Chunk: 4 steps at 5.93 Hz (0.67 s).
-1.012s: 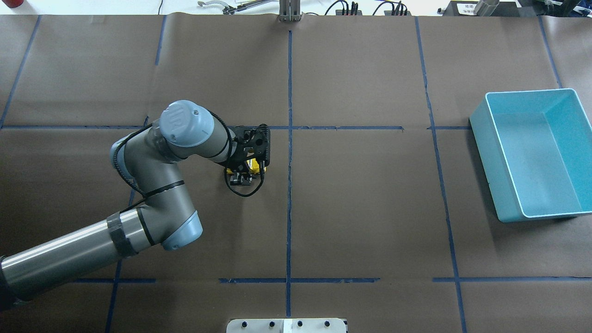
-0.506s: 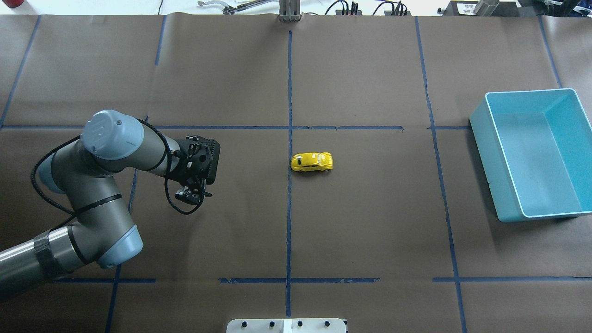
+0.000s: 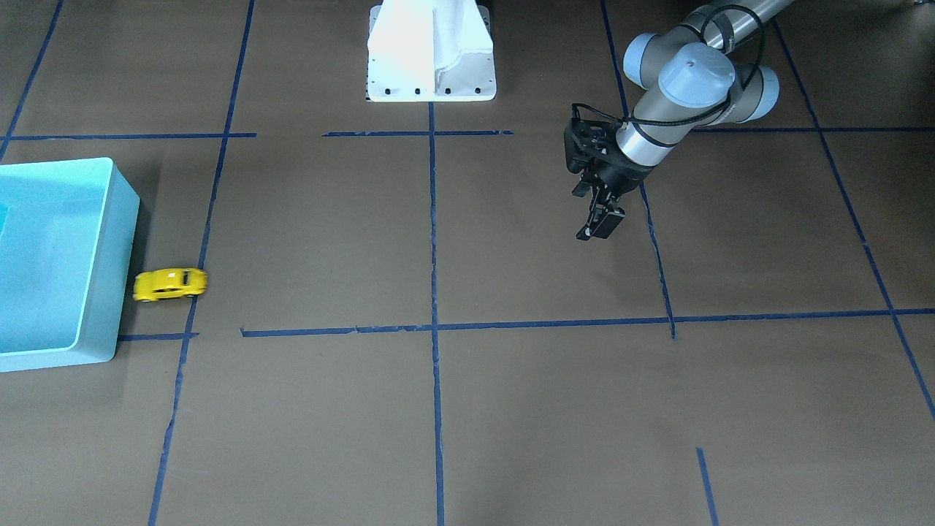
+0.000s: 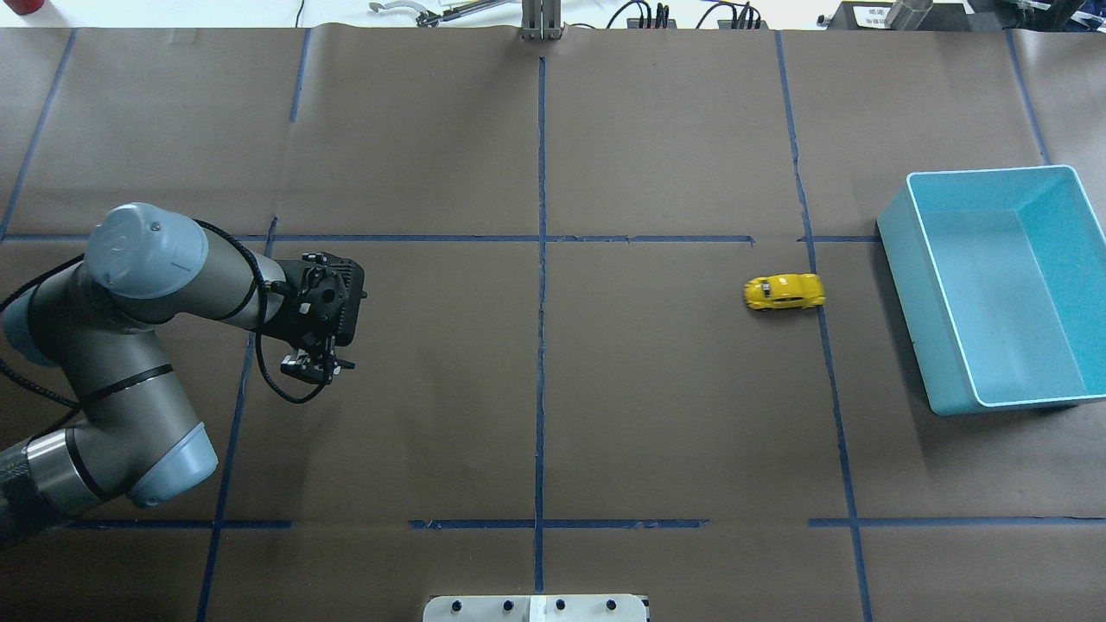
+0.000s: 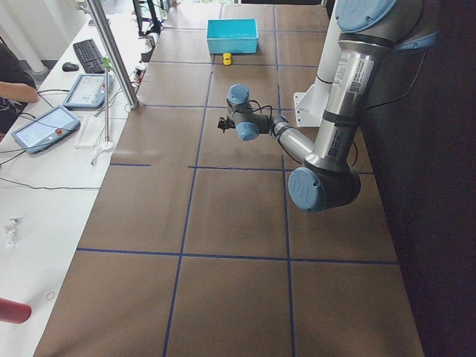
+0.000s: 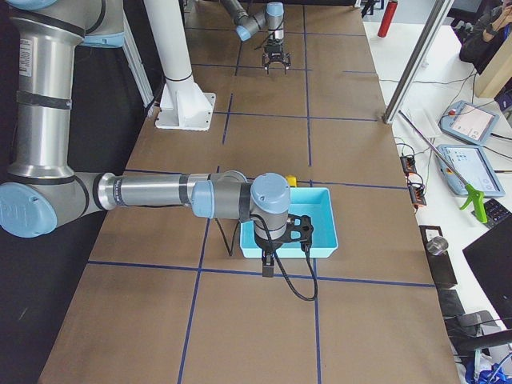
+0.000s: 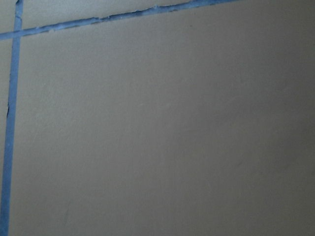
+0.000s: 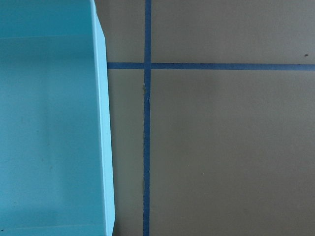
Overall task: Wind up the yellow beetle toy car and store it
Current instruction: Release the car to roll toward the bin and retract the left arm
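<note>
The yellow beetle toy car (image 4: 784,292) stands on its wheels on the brown paper, a short way from the turquoise bin (image 4: 918,298). It also shows in the front-facing view (image 3: 169,284), just beside the bin's wall (image 3: 124,248). My left gripper (image 4: 311,368) hangs open and empty over the paper, far to the left of the car; it shows too in the front-facing view (image 3: 599,225). My right gripper (image 6: 268,266) shows only in the exterior right view, by the bin's near side; I cannot tell whether it is open or shut.
Blue tape lines (image 4: 541,259) divide the paper into squares. The white robot base (image 3: 431,51) stands at the table's edge. The right wrist view shows the bin's rim (image 8: 104,128) and a tape crossing. Tablets and a keyboard lie on a side table (image 5: 67,104).
The left gripper let go of the car, and the arm drew back to the left. The car rolled right across the table, from under the gripper to near the bin.
</note>
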### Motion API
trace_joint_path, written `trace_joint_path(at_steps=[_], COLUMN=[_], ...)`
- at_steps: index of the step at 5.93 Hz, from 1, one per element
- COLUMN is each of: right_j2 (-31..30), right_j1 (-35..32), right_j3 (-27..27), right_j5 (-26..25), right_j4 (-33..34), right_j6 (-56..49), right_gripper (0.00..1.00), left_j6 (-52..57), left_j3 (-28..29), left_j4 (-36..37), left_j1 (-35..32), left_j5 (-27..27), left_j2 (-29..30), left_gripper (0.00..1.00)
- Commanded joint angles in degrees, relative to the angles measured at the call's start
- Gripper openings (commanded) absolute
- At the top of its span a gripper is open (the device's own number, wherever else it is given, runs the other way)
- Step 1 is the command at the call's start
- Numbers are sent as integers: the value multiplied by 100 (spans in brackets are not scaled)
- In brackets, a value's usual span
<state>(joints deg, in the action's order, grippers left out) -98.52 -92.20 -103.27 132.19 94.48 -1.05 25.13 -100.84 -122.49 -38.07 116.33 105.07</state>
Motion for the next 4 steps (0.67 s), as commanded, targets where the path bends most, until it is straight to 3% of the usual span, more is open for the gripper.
trace_joint_path(at_steps=[1,3,4], right_j2=[9,26,70], right_j1=[0,17,87], right_j3=[0,0,-52], right_j5=[-9,-9,-17], right_j4=[0,0,17], right_j6=[0,0,0], right_gripper=[100,100,100], left_j6=[1,1,18], left_j3=[-494,-1163,-1227], left_j4=[293,1608,1963], left_j1=[-427,-1452,-2171], left_j5=[126,546,601], left_j2=[-458,-1151,-1547], left_gripper=[100,100,100])
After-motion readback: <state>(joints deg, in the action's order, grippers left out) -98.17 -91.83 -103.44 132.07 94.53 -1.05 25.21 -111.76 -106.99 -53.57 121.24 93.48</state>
